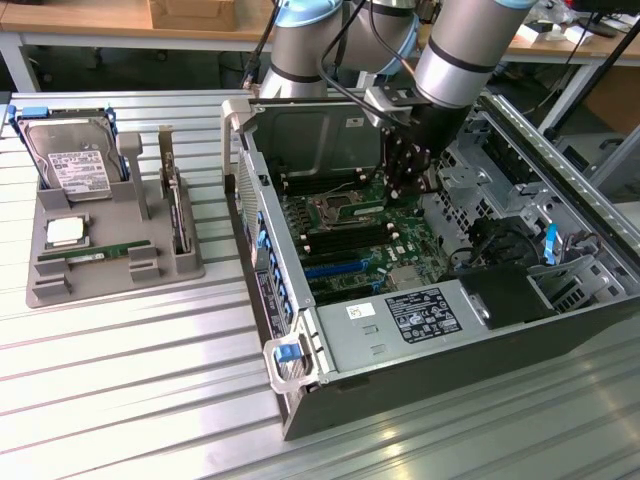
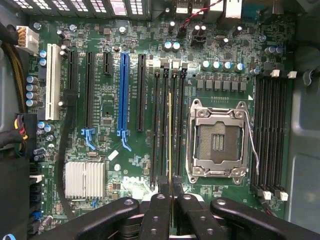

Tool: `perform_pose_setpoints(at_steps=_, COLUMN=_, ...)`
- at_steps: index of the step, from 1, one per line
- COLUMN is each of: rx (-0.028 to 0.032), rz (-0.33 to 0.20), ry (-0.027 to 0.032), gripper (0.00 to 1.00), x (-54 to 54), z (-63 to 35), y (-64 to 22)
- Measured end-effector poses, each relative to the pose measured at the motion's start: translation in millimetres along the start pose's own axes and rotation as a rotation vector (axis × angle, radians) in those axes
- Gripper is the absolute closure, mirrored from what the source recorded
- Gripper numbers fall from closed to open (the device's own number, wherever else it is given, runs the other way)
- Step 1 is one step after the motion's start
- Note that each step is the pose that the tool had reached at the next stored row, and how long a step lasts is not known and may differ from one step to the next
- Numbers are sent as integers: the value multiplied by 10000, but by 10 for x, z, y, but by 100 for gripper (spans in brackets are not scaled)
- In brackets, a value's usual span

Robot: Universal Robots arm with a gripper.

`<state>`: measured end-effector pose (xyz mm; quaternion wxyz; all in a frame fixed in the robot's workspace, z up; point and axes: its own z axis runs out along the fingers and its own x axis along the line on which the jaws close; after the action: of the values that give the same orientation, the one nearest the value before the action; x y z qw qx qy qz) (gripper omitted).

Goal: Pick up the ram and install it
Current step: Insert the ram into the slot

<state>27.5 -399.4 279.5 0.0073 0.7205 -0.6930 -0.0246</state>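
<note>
Gripping ram edge-on, gripper | exterior: spare ram on tray

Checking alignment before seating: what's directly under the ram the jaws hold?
Under the ram, held edge-on by the gripper, run black memory slots beside the empty CPU socket. The ram and jaws hide which slot sits right beneath it.

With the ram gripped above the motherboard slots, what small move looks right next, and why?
Probably a short, straight descent. The gripper is shut on the ram, held edge-on along the memory slots beside the empty CPU socket; in the exterior view the gripper hangs just above the board, so the ram looks not yet seated.
</note>
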Motion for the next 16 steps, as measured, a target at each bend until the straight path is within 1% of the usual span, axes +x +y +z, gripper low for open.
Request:
perform_pose_setpoints(at_steps=12, rx=0, rz=0, ry=0, gripper=88, x=1, z=55, y=10)
perform_pose_setpoints(at_steps=16, rx=1, rz=0, ry=-1, gripper=88, x=0, z=100, y=46)
